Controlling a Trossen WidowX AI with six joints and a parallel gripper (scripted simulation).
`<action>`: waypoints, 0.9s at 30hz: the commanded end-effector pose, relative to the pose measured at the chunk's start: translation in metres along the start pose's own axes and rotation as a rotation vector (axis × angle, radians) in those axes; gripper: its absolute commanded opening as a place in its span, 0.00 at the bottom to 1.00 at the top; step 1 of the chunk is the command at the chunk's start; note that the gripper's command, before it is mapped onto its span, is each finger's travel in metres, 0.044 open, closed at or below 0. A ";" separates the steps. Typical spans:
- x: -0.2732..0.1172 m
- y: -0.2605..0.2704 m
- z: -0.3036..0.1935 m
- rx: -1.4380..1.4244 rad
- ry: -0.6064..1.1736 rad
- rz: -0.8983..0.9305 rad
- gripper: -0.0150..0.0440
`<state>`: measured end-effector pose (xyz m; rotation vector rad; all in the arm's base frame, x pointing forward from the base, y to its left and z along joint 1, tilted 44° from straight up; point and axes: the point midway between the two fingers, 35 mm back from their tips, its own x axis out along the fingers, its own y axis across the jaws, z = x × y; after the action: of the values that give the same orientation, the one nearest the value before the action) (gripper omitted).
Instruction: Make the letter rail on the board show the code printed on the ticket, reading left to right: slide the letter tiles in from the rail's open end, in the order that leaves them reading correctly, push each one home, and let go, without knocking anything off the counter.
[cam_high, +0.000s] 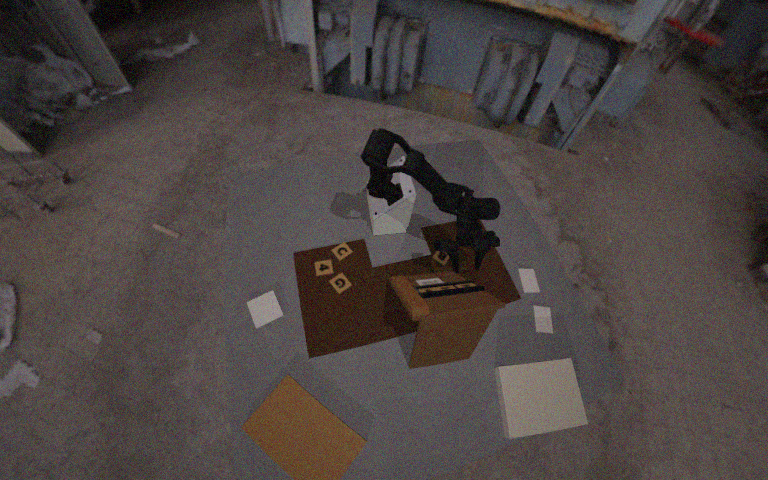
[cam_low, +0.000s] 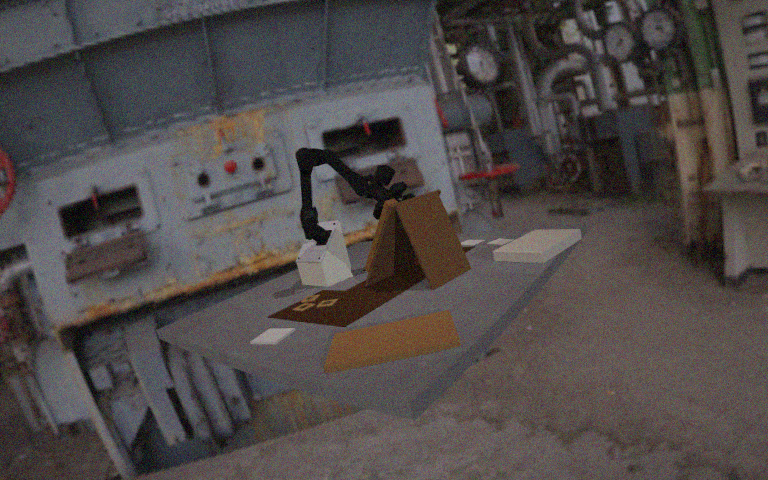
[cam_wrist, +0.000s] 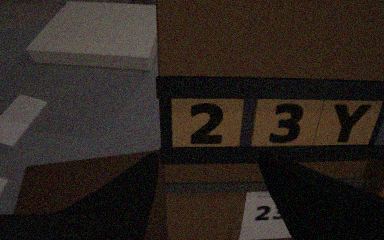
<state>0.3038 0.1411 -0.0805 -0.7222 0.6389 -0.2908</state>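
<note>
The grey counter (cam_high: 419, 418) (cam_low: 396, 390) (cam_wrist: 110, 110) fills the middle of my top view, with the dark brown mat (cam_high: 351, 322) (cam_low: 353, 308) (cam_wrist: 90, 177) on it and the sloping wooden board (cam_high: 453, 336) (cam_low: 436, 240) (cam_wrist: 280, 40) standing at the mat's lower edge. A cream slab (cam_high: 543, 396) (cam_low: 538, 247) (cam_wrist: 100, 35) lies lower right. My arm (cam_high: 424, 169) (cam_low: 305, 189) reaches from the upper centre down to the board, its gripper (cam_high: 467, 268) (cam_low: 390, 206) (cam_wrist: 209, 160) spread part-way, nothing between the fingers. In the wrist view the black rail (cam_high: 453, 292) (cam_wrist: 275, 154) crosses the right side, above a white ticket (cam_high: 428, 281) (cam_wrist: 252, 215); I read "23" there before a finger hides the rest. In the rail, the 2 tile (cam_wrist: 207, 122) sits leftmost, apart from the 3 tile (cam_wrist: 286, 124), which appears to touch the Y tile (cam_wrist: 349, 122). Three tiles lie on the mat at left: C (cam_high: 342, 250), 4 (cam_high: 323, 267) and G (cam_high: 340, 283); another tile (cam_high: 440, 257), unreadable, lies near my fingers. I judge the final push is in hand: the 2 wants sliding rightward in the wrist view until it meets the 3, fingers low and level so it doesn't tip, then a backing-off. I can't confirm the full code.
</note>
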 end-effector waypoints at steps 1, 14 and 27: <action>-0.001 -0.001 0.003 0.013 -0.005 -0.002 0.75; -0.001 -0.001 0.004 0.013 -0.005 -0.002 0.75; -0.002 -0.002 0.005 0.013 -0.005 -0.002 0.75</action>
<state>0.3046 0.1420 -0.0784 -0.7216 0.6388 -0.2910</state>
